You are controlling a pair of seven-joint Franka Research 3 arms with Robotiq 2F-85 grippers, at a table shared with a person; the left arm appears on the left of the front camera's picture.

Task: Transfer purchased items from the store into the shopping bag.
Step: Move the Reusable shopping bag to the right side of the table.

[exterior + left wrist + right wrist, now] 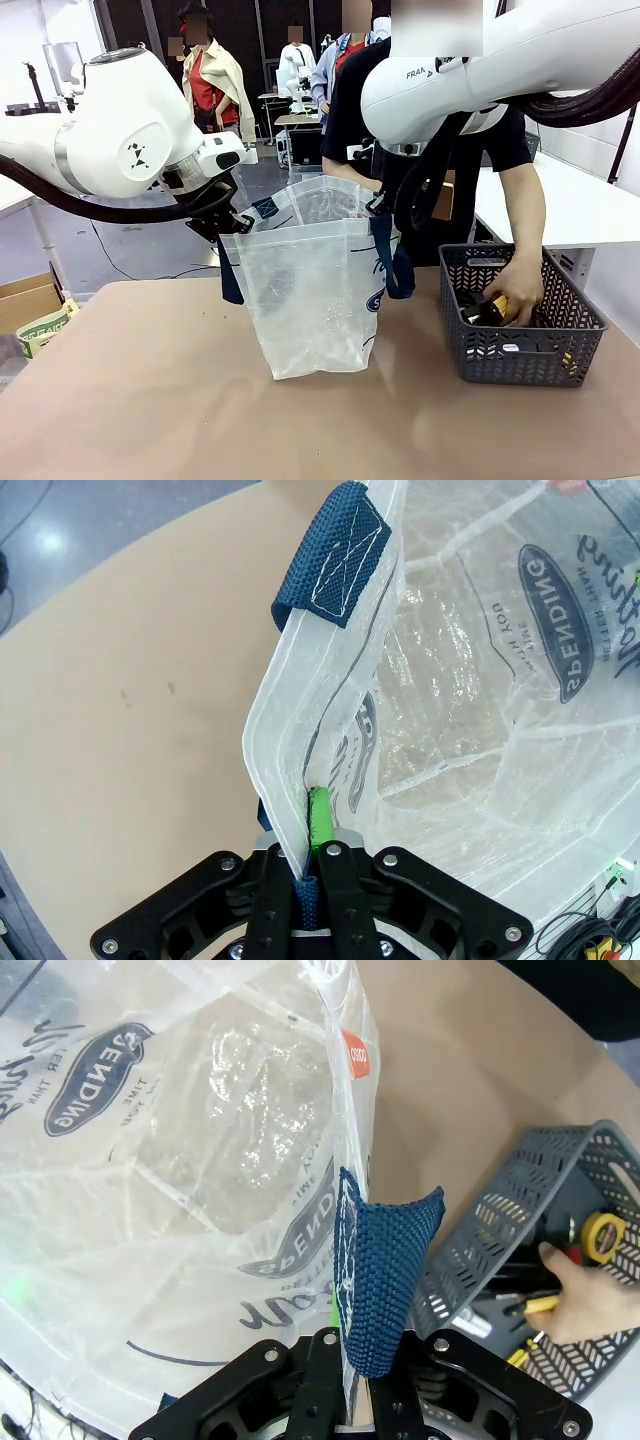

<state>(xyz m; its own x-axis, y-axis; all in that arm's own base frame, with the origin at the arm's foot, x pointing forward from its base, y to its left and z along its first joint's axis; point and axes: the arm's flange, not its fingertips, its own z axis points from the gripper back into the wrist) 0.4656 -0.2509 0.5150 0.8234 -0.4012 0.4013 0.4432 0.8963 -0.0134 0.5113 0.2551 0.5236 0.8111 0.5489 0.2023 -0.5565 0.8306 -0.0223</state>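
Slippage is the danger — the left gripper (310, 825) and right gripper (350, 1345) each pinch shut on a rim of the shopping bag (310, 290) stretched between them, and dropped purchased items (603, 1235) could tug thin plastic free.

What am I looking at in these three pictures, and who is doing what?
Two white robot arms hold a see-through bag open on a tan table. The front picture is taken from the robot's side, looking across at a person. The other two come from cameras on the arms' wrists, aimed at whatever that arm grips. The left gripper pinches one rim of the bag; the right gripper pinches the opposite rim by a blue handle. The person's hand reaches into a grey basket of small items.
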